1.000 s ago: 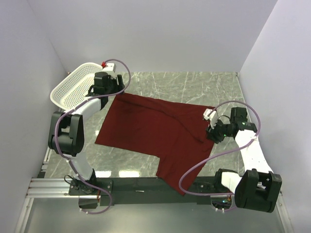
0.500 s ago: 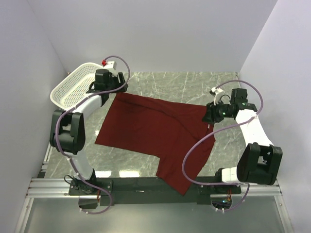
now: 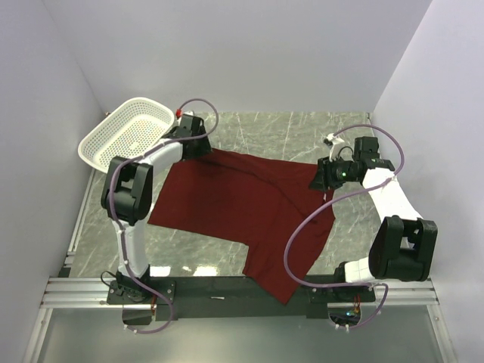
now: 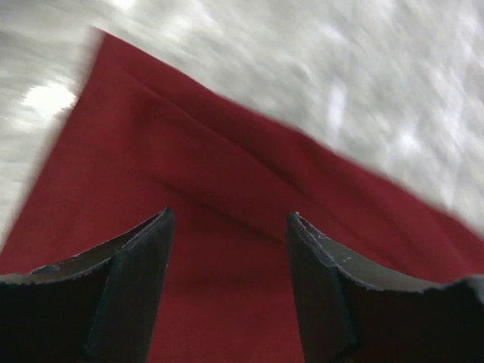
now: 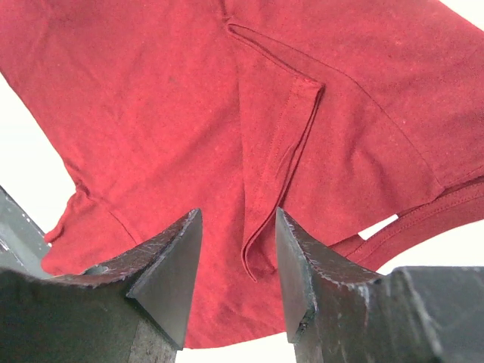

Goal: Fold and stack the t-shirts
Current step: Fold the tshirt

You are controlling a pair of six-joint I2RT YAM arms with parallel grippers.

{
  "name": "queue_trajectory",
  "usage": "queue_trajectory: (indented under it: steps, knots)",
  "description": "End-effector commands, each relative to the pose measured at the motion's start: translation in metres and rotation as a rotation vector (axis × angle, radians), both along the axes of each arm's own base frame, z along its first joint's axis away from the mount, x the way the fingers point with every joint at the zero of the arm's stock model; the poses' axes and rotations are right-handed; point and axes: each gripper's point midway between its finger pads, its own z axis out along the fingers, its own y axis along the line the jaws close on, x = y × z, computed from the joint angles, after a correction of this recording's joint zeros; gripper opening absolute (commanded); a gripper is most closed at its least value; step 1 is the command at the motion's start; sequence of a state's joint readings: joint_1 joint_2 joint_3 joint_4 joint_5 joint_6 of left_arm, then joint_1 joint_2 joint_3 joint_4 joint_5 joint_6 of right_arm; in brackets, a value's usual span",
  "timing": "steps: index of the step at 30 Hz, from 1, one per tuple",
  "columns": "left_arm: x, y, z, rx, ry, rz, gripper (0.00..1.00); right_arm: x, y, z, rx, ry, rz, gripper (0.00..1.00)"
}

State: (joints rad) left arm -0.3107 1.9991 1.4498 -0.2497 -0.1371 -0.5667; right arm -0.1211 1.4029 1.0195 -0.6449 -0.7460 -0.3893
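Note:
One maroon t-shirt (image 3: 234,200) lies spread on the marble table, with a flap hanging toward the near edge. My left gripper (image 3: 198,149) hovers over the shirt's far left corner. In the left wrist view the left gripper (image 4: 230,219) is open, with only red cloth (image 4: 227,166) below its dark fingers (image 4: 136,265). My right gripper (image 3: 318,180) is at the shirt's right edge. In the right wrist view the right gripper (image 5: 238,215) is open above the cloth (image 5: 144,98), and a folded sleeve hem (image 5: 283,151) runs under the gap. Neither holds anything.
A white perforated basket (image 3: 98,144) stands at the far left, just behind the left arm. Bare marble table (image 3: 302,132) shows beyond the shirt. White walls close in on three sides, and a black rail (image 3: 227,287) runs along the near edge.
The left gripper swung right, from beside the basket to over the shirt's far left corner. The right gripper moved away from me to the shirt's right edge. The shirt stayed put.

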Motion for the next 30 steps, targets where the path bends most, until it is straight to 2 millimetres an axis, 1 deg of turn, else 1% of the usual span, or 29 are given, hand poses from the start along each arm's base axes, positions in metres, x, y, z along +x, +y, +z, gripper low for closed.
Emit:
queue_trajectory:
  steps: [1,2,3,4,5,6,7,9,10,11,12,13,15,18,20,23,27,30]
  knots:
    - [0.023,0.041,0.019,0.133,-0.04,0.243,0.66,0.004,0.003,0.009,0.011,-0.039,0.002,0.51]
    - [0.023,0.045,0.018,0.163,-0.027,0.257,0.65,0.004,0.003,0.009,0.011,-0.039,0.002,0.51]
    - [0.032,0.047,0.028,0.171,-0.053,0.268,0.65,0.005,0.002,0.01,0.011,-0.043,0.0,0.51]
    - [0.036,0.05,0.024,0.197,-0.052,0.274,0.64,0.005,0.002,0.01,0.011,-0.043,0.0,0.51]
    - [0.039,0.051,0.026,0.204,-0.058,0.273,0.64,0.005,0.002,0.01,0.009,-0.045,-0.003,0.51]
    - [0.047,0.052,0.035,0.211,-0.081,0.28,0.64,0.004,0.002,0.009,0.008,-0.045,-0.003,0.51]
    - [0.049,0.055,0.03,0.241,-0.074,0.28,0.64,0.004,0.002,0.009,0.007,-0.046,-0.004,0.51]
    - [0.055,0.058,0.035,0.274,-0.072,0.283,0.64,0.003,0.002,0.007,0.003,-0.042,-0.001,0.51]
    - [0.056,0.06,0.025,0.306,-0.05,0.273,0.64,0.003,0.001,0.007,0.002,-0.041,-0.003,0.51]
    - [0.061,0.062,0.031,0.316,-0.058,0.276,0.63,0.003,0.001,0.006,0.0,-0.038,-0.003,0.51]
    - [0.062,0.063,0.027,0.332,-0.044,0.262,0.63,0.003,0.001,0.006,-0.001,-0.04,-0.003,0.51]
    - [0.061,0.064,0.018,0.357,-0.017,0.23,0.62,0.003,0.001,0.007,-0.001,-0.043,-0.002,0.51]
    - [0.065,0.064,0.017,0.358,-0.013,0.202,0.61,0.004,0.001,0.007,-0.002,-0.044,-0.004,0.51]
    - [0.067,0.065,0.01,0.358,0.001,0.149,0.58,0.004,0.0,0.007,-0.007,-0.048,-0.005,0.51]
    - [0.068,0.067,0.009,0.352,0.0,0.131,0.56,0.004,0.0,0.008,-0.009,-0.048,-0.008,0.51]
    - [0.07,0.07,0.007,0.341,0.004,0.116,0.5,0.004,-0.001,0.008,-0.01,-0.051,-0.009,0.51]
    - [0.072,0.066,0.008,0.332,0.0,0.084,0.44,0.004,-0.001,0.007,-0.013,-0.048,-0.01,0.51]
    - [0.07,0.064,0.004,0.326,0.013,0.064,0.39,0.004,-0.001,0.007,-0.014,-0.046,-0.011,0.51]
